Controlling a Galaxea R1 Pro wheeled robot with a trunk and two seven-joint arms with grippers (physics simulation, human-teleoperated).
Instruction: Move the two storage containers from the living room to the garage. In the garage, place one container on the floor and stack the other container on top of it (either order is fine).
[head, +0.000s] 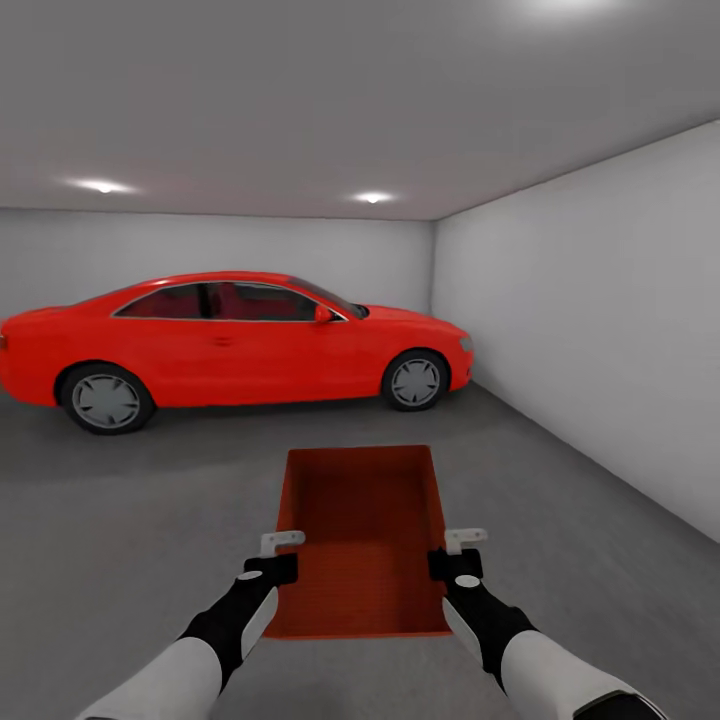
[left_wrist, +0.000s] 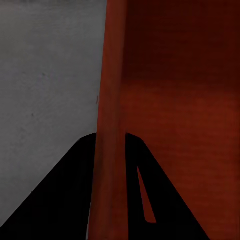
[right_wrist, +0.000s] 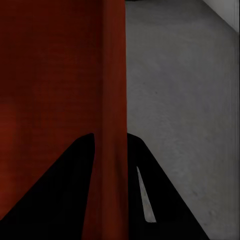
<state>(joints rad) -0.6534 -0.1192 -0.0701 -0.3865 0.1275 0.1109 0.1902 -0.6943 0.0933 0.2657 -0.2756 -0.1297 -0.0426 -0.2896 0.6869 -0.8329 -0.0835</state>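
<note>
Gripping storage container (head: 365, 540) w/ both grippers, left gripper (head: 283, 556) & right gripper (head: 455, 552).

An orange-red rectangular topless plastic storage container (head: 365, 540) sits level between the left hand (head: 275, 560) and the right hand (head: 460, 555), its long axis running away from them. Each hand's jaws straddle one thin side wall near the closer end. The finely ribbed inside is bare. Below the hands and container lies the dark grey speckled concrete floor (head: 120, 520) of the garage.
</note>
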